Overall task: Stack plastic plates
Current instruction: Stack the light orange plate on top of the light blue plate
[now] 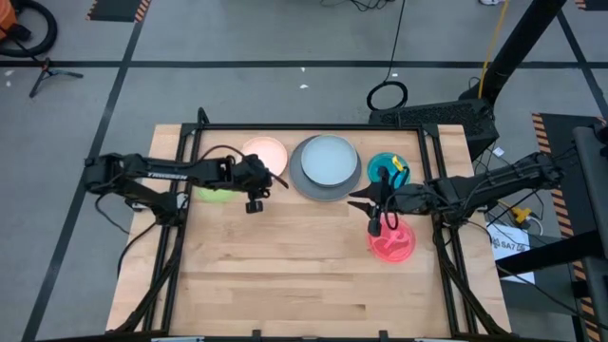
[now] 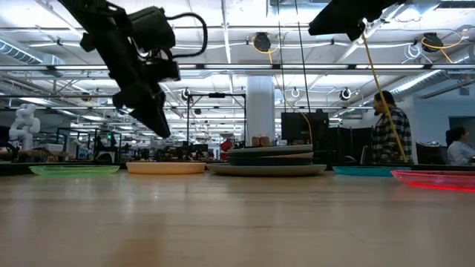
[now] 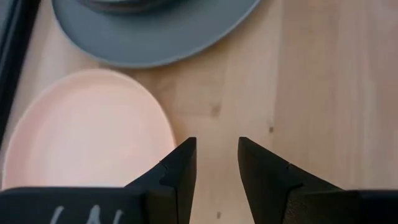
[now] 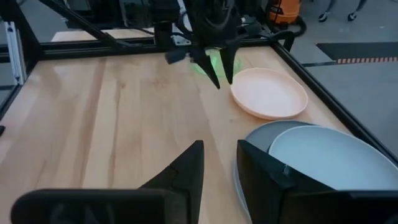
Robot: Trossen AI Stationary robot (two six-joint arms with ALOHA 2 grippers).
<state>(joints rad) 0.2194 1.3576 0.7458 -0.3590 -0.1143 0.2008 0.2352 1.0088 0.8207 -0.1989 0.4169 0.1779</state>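
Observation:
A large grey plate (image 1: pixel 306 180) sits at the table's far middle, with darker plates and a pale blue plate (image 1: pixel 329 158) stacked on it. A pink plate (image 1: pixel 266 150) lies to its left and a green plate (image 1: pixel 211 194) farther left, under the left arm. The teal plate (image 1: pixel 382 167) and the red plate (image 1: pixel 391 241) lie on the right. My left gripper (image 1: pixel 280 180) is open and hovers over bare wood just near of the pink plate (image 3: pixel 81 130). My right gripper (image 1: pixel 359 199) is open, just near of the grey stack (image 4: pixel 255 138).
A black metal frame (image 1: pixel 304 127) borders the table on its far, left and right sides. Bare wood (image 1: pixel 285 275) fills the near half. In the low view, people (image 2: pixel 390 133) stand in the room beyond the table.

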